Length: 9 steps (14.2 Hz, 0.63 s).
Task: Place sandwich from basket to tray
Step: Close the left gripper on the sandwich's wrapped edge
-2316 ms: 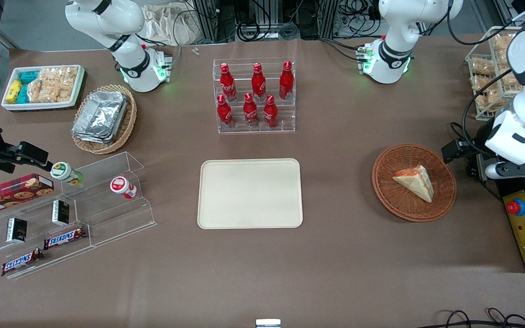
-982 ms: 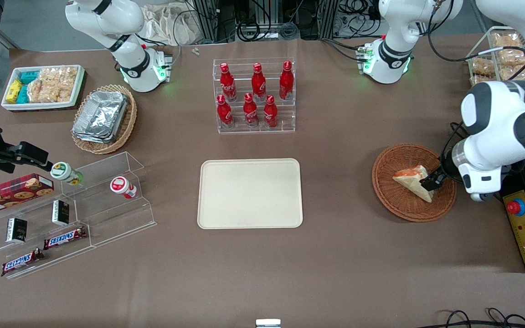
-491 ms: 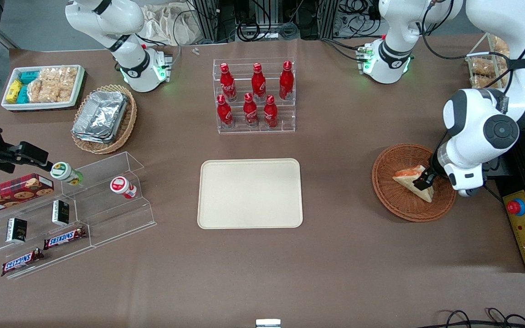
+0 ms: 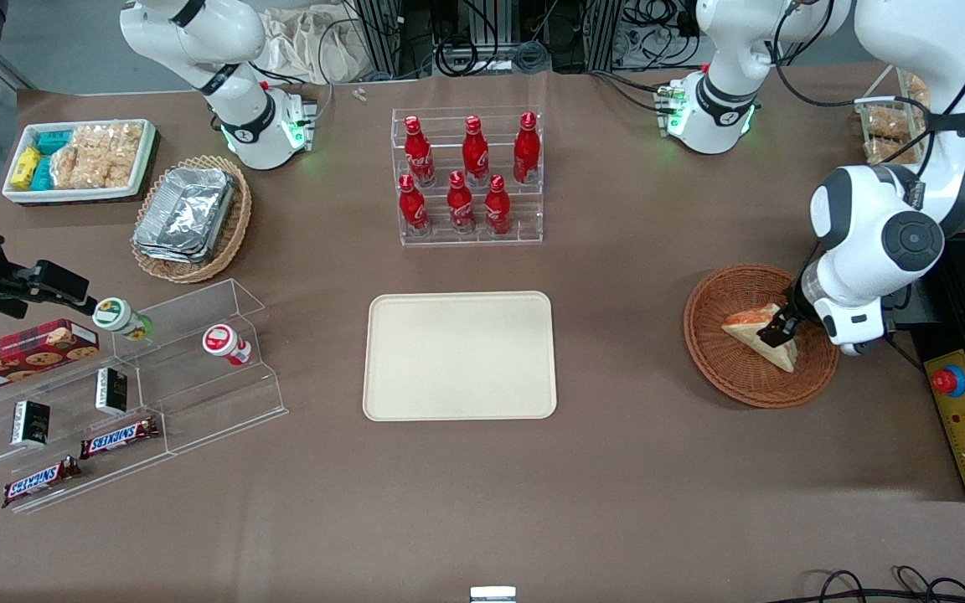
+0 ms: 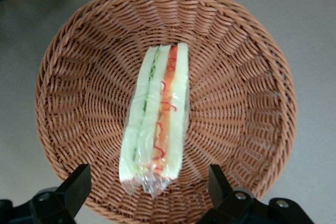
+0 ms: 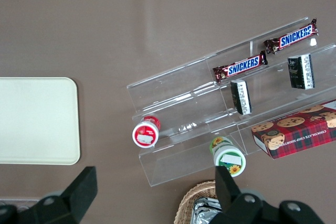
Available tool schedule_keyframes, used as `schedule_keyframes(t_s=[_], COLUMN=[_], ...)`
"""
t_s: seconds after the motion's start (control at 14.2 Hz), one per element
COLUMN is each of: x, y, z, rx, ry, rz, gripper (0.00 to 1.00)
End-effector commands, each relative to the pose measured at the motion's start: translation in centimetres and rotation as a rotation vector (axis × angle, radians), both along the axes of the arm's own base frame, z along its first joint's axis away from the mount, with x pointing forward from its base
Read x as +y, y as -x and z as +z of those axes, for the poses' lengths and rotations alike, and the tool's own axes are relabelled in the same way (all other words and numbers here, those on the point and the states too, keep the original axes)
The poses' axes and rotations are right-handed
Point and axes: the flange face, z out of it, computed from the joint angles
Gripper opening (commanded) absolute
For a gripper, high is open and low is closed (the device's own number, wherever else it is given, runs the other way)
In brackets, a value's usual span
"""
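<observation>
The sandwich [image 4: 749, 327] lies in the round reddish-brown wicker basket [image 4: 725, 387], toward the working arm's end of the table. In the left wrist view the sandwich [image 5: 157, 114] shows its green and red-orange filling edge, wrapped in clear film, on the basket's weave [image 5: 236, 103]. My left gripper [image 4: 776, 335] hangs low over the basket at the sandwich's wide end. It is open [image 5: 148, 186], the fingers still above the sandwich. The beige tray [image 4: 459, 355] lies bare at the table's middle; it also shows in the right wrist view [image 6: 37, 119].
A clear rack of red bottles [image 4: 467, 177] stands farther from the front camera than the tray. A black and yellow control box with a red button [image 4: 964, 410] sits beside the basket. An acrylic shelf of snacks [image 4: 131, 394], a tan basket of foil trays [image 4: 191, 218] and a white snack bin [image 4: 80, 159] lie toward the parked arm's end.
My left arm swung in from the table's end and came down over the basket; the open gripper is still above the sandwich. The sandwich has not moved.
</observation>
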Motion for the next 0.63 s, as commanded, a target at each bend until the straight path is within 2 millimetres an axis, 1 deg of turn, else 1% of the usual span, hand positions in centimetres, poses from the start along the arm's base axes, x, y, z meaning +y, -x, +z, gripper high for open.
schedule_keyframes(t_s=[0.0, 0.21, 0.42, 0.56], x=[0.4, 0.3, 0.4, 0.9], y=[0.7, 0.9, 1.2, 1.0], z=[-1.6, -2.8, -3.9, -4.9], rx=[-0.041, -0.023, -0.041, -0.045], ry=[-0.009, -0.005, -0.005, -0.008], rz=[0.033, 0.040, 0.038, 0.045], gripper=[1.00, 1.00, 1.00, 0.99])
